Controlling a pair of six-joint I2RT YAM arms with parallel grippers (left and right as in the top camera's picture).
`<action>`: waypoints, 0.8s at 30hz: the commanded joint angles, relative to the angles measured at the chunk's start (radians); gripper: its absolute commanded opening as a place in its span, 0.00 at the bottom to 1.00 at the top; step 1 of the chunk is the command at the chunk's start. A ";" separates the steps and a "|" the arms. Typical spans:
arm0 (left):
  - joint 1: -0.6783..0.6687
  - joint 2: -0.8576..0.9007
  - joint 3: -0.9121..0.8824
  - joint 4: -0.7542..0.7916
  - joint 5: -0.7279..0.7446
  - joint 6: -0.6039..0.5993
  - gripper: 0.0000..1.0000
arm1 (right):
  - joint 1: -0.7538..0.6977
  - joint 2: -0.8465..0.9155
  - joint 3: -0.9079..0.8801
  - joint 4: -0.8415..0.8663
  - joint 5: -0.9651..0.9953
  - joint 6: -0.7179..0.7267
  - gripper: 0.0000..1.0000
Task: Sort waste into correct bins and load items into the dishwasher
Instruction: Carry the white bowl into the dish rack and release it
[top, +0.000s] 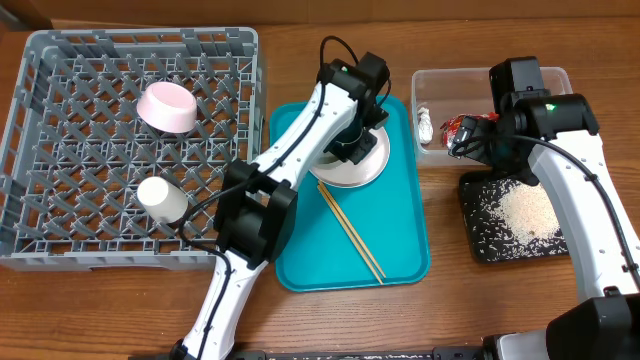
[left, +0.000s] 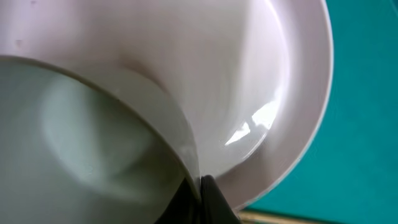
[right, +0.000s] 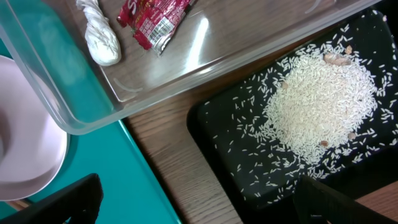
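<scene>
Dish rack, far left: we find the pink bowl and white cup inside.

Teal tray: the left pincer is pinched on the rim of the grey-green bowl, which sits on the white plate. The chopsticks lie beside them.

Clear tub: it holds the tissue and wrapper.

Black tray: it holds the rice.

The right pincer hangs wide and empty.

We judge the waste sorted. The bowl, plate and chopsticks are left to load.

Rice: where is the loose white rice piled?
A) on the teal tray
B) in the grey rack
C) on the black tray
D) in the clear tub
C: the rice lies heaped on the black tray, beside the clear tub.
</scene>
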 joint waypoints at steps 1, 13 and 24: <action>0.014 -0.131 0.064 -0.018 0.021 -0.037 0.04 | 0.000 -0.022 0.029 0.002 0.018 0.006 1.00; 0.327 -0.325 0.065 -0.065 0.571 0.190 0.04 | 0.001 -0.022 0.029 0.002 0.018 0.005 1.00; 0.661 -0.312 0.045 -0.095 0.931 0.368 0.04 | 0.001 -0.022 0.029 0.002 0.018 0.005 1.00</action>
